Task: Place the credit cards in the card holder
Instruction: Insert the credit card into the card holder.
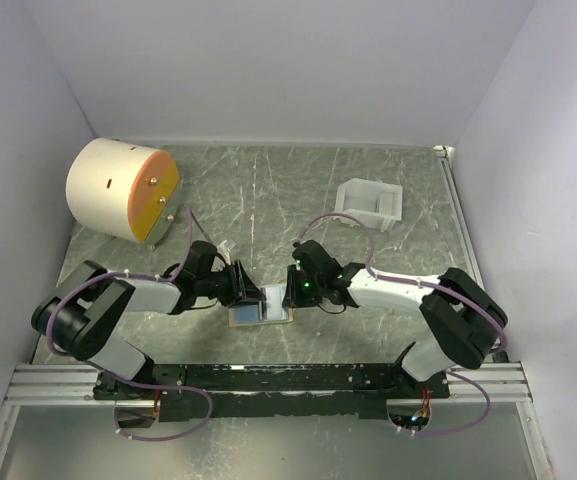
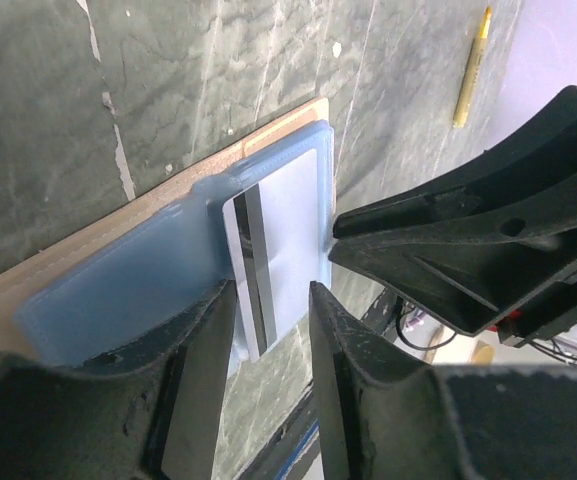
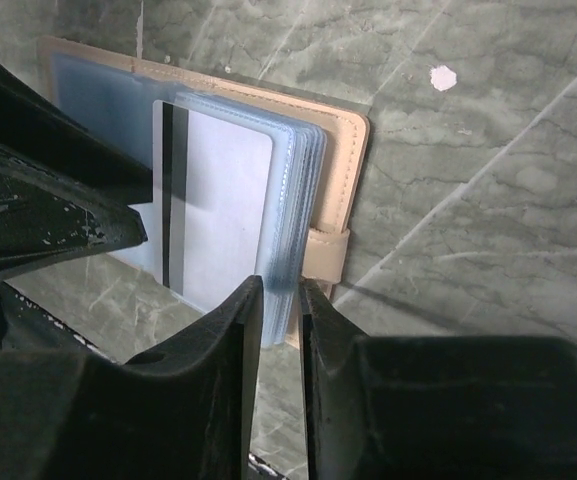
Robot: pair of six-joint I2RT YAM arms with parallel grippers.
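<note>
Eyeballing it, we see the credit card (image 2: pixel 283 250) pointing lengthwise at our left fingers (image 2: pixel 203 380) straddling it (grip unclear), right fingers (image 3: pixel 218 380) clamping the card holder (image 3: pixel 353 180).

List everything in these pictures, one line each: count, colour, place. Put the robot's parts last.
card holder: one, tan with pale blue pockets, open at near centre
credit card: one visible, pale grey with a dark stripe, partly inside a pocket
cylinder: one, cream with an orange face, far left
tray: one, white, far right
stick: one, yellow, thin, seen only in the left wrist view
table: one, grey-green marbled
arms: two, black and white, near edge
left claw: black, jaws apart at the card's end
right claw: black, pinching the holder's pocket edges
</note>
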